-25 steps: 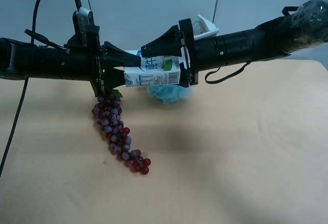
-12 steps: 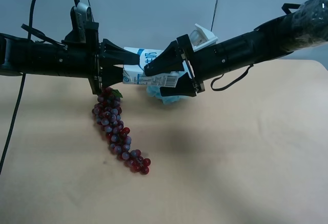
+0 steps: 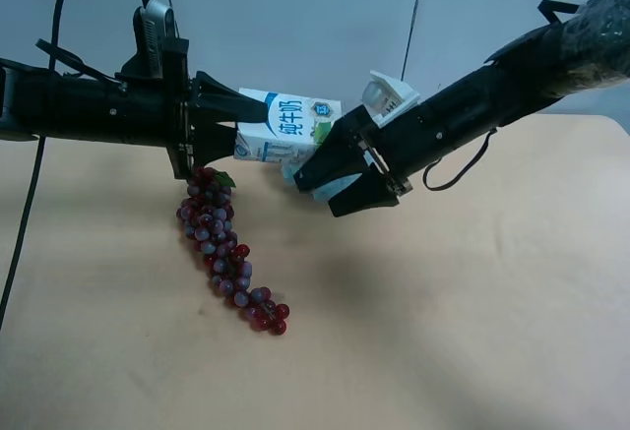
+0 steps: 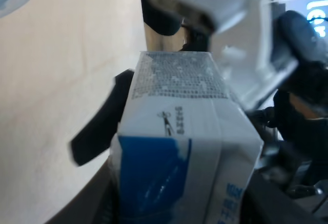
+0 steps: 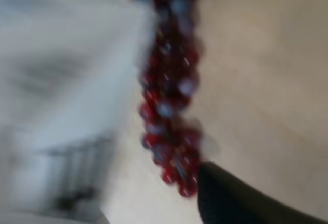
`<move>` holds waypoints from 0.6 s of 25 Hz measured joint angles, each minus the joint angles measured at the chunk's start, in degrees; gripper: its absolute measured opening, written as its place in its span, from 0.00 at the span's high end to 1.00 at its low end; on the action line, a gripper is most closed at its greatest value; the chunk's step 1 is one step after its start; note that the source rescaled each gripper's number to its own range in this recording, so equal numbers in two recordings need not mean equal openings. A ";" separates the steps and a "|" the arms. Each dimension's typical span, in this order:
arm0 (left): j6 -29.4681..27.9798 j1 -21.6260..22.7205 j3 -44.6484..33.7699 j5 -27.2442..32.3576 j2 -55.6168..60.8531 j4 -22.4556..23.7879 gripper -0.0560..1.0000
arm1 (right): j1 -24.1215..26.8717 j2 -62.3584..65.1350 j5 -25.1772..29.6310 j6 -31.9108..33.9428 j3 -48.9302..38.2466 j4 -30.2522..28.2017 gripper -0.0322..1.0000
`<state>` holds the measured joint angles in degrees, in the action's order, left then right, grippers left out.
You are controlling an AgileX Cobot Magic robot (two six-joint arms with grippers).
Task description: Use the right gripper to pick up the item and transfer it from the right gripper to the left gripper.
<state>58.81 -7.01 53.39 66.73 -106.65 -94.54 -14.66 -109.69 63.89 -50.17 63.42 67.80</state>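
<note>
Two grippers, one load: the milk carton (image 3: 290, 127) hangs in the air at upper centre, pinched at one end by the left gripper (image 3: 251, 127). The right gripper (image 3: 315, 196), jaws spread, sits just below it, seemingly off it. The handover looks done; next, I'd say, the right arm needs only to back away, clear of the grapes (image 3: 226, 253).

Standing at a robotics lab's test bench.
Black robot arms (image 3: 89, 115) are reaching over a bare wooden table (image 3: 472, 332) against a blank grey wall (image 3: 295, 17). A thick cable (image 3: 65, 7) is looping overhead, and a camera (image 3: 155, 25) is riding one wrist.
</note>
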 joint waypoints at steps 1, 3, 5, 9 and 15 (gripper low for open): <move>0.00 0.00 0.00 0.32 0.00 0.01 0.93 | 0.00 0.32 -0.02 0.49 0.00 -1.29 0.35; -0.24 0.00 0.00 0.33 0.00 0.07 0.93 | 0.00 1.37 -0.60 1.40 0.00 -4.36 0.35; -0.23 0.00 0.00 0.33 0.00 0.07 0.93 | 0.00 2.77 -1.84 3.26 0.00 -7.53 0.35; -0.37 0.00 0.00 0.33 0.00 0.07 0.93 | 0.00 6.48 -4.56 9.15 0.00 -16.06 0.35; -0.43 0.00 0.00 0.33 0.05 0.07 0.93 | 0.00 11.65 -7.70 22.52 0.00 -32.92 0.35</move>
<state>58.37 -7.01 53.39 67.06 -106.59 -94.47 -14.66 -98.03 56.19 -27.64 63.42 34.88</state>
